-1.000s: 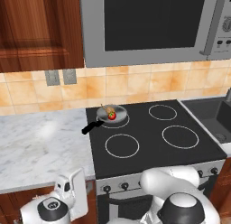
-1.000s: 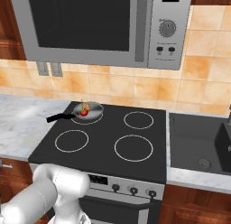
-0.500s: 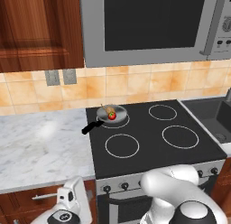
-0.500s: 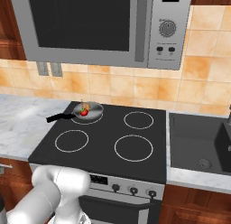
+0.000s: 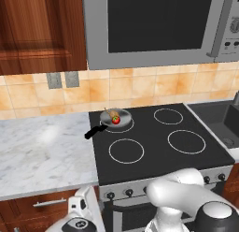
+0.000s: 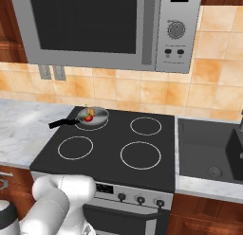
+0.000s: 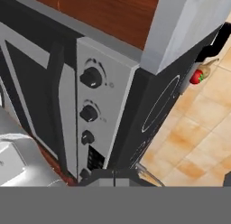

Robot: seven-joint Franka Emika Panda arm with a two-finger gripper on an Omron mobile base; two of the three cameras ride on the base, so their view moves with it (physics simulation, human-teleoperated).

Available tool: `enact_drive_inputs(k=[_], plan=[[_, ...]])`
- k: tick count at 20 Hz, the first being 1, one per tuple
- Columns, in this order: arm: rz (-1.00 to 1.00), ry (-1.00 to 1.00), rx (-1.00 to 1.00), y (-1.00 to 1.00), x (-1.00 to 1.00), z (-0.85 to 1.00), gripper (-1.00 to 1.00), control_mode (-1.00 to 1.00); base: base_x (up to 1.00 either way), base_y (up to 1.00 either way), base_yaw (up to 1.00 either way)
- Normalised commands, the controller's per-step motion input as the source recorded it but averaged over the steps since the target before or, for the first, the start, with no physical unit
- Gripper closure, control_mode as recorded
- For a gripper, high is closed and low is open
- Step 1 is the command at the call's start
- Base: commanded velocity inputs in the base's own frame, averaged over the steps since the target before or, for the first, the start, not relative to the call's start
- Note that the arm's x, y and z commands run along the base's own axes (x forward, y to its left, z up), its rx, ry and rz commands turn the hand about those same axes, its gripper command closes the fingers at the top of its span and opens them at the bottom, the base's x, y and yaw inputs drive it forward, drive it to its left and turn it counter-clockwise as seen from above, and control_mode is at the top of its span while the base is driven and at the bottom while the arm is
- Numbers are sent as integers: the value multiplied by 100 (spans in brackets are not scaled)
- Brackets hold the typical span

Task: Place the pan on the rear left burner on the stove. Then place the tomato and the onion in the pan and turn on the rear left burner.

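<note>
Pan [image 5: 115, 119] on rear-left burner [image 6: 91, 121], tool shut.
Tomato [image 5: 115, 119] and onion [image 6: 92, 112] lie touching in it; tool [image 7: 114, 174], jaws together and empty, faces the stove [image 5: 154, 147] knobs [image 7: 90, 77].

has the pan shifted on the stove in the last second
No. The pan sits on the rear left burner exactly as before, handle pointing toward the marble counter, in both base views.

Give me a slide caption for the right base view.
Small steel frying pan holding red tomato and tan onion sits on black glass stove's rear left burner.
</note>
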Motion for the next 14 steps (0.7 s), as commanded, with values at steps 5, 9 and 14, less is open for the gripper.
enact_drive_inputs(k=[5,9,14], plan=[[0,9,0,-34,-25,-2,100,-100,0,0,0],[0,11,0,-39,-1,0,100,-100,0,0,0],[1,8,0,-40,0,0,100,-100,0,0,0]])
